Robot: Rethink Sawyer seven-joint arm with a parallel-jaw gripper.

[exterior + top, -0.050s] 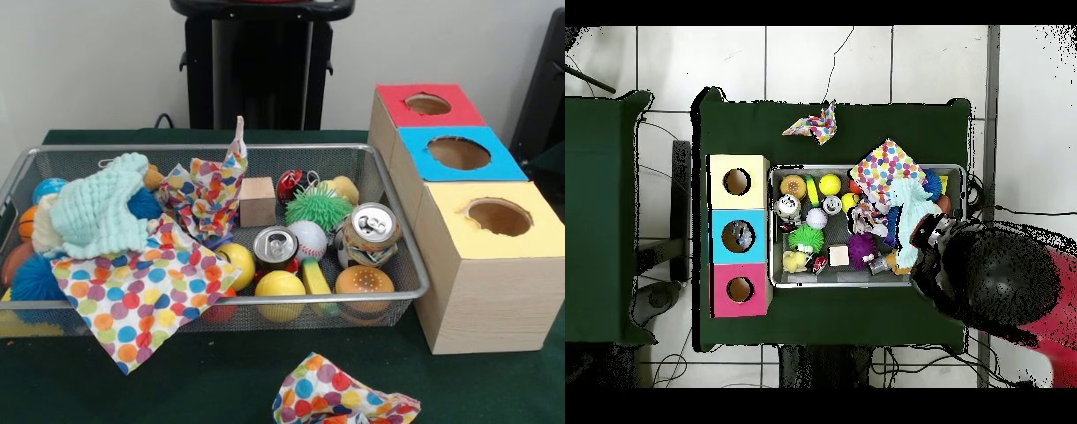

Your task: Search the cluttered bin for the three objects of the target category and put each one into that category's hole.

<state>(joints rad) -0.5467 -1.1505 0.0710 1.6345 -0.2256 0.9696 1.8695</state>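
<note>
Crumpled polka-dot cloth [340, 399] lies at lower centre on the surface; bin [402, 238] mid-frame, holed boxes [481, 265] right. Fingers' state cannot be told. Draped cloths may hide targets or snag.

No readable writing anywhere.
The two cans [371, 234] in the wire bin [402, 265] showed patterned sides, but no letters, brand or number could be made out; the boxes [481, 265] bore none.
</note>
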